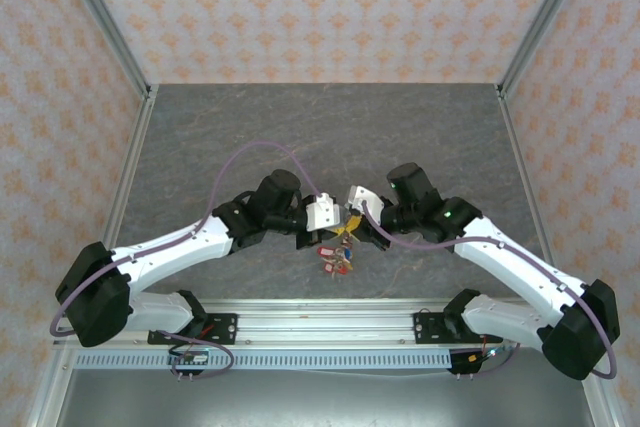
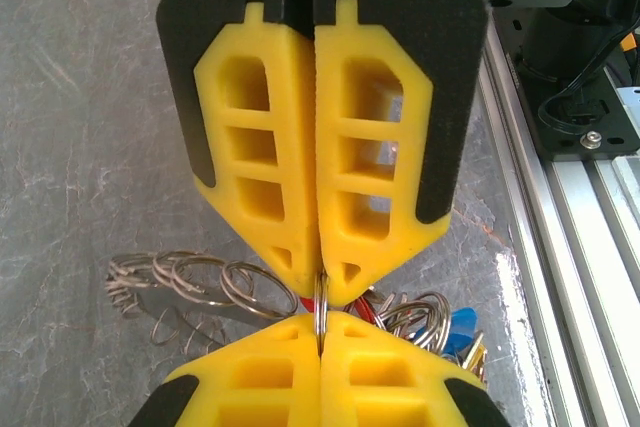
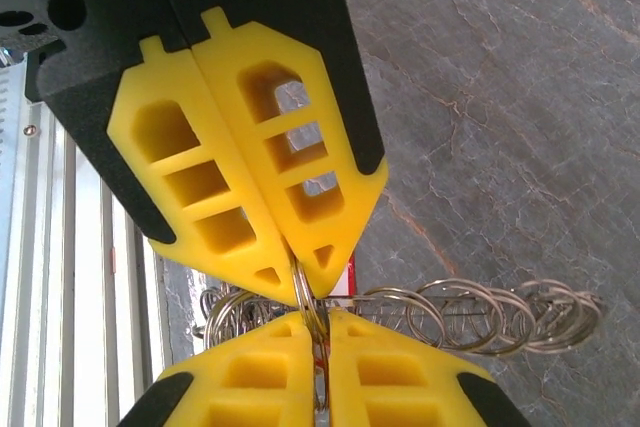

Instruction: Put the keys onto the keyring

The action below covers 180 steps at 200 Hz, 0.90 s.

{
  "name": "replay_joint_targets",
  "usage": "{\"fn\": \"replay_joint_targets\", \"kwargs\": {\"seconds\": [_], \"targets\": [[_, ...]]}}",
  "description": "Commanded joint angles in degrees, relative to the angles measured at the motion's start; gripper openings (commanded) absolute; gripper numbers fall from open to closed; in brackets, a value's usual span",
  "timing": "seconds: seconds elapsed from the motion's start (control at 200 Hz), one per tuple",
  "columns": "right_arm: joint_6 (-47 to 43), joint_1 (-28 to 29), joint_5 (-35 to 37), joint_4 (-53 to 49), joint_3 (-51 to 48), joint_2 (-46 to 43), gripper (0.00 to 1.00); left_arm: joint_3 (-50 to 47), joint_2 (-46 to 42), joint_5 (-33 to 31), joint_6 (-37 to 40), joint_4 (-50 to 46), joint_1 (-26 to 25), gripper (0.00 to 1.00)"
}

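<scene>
My left gripper [image 1: 338, 219] and right gripper [image 1: 352, 217] meet tip to tip above the table's near middle. Both are shut on the same thin metal ring of the keyring [image 2: 320, 312], which I see edge-on between the yellow fingertips. In the left wrist view my left gripper [image 2: 320, 282] pinches the ring from below and the right gripper [image 2: 320, 332] from above. In the right wrist view the right gripper [image 3: 300, 272] and left gripper [image 3: 325, 322] hold the keyring [image 3: 310, 297] likewise. Keys with red tags [image 1: 333, 255] hang under the grippers; single keys cannot be told apart.
A string of small split rings [image 2: 190, 282] trails from the bunch over the grey stone-patterned table [image 1: 300, 127]; it appears again as small split rings [image 3: 490, 315]. A blue tag [image 2: 462, 327] hangs among them. The aluminium rail [image 1: 320, 322] runs along the near edge.
</scene>
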Motion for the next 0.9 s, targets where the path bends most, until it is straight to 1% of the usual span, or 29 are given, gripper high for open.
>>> {"fn": "replay_joint_targets", "kwargs": {"seconds": [0.0, 0.195, 0.49, 0.746, 0.856, 0.896], "targets": [[1.0, 0.1, 1.2, 1.3, -1.2, -2.3, 0.11, -0.9, -2.2, 0.0, -1.1, 1.7, 0.3, 0.0], [5.9, -1.0, -0.2, 9.9, -7.9, -4.9, 0.11, -2.5, -3.2, 1.4, -3.8, 6.5, 0.5, 0.0], [10.9, -1.6, -2.2, 15.9, -11.8, -4.8, 0.01, -4.0, -2.7, 2.3, -6.7, 11.5, 0.5, 0.0], [19.5, -1.9, 2.4, 21.6, -16.7, -5.3, 0.0, -5.8, -3.0, 0.0, -9.1, 16.7, 0.5, 0.0], [20.9, -2.0, 3.4, 21.8, -17.1, -5.4, 0.0, -5.9, -2.7, 0.2, -9.2, 16.7, 0.5, 0.0], [20.9, -2.0, 3.3, 21.7, -16.9, -5.7, 0.02, -5.9, -2.6, 0.4, -9.1, 16.6, 0.5, 0.0]]}}
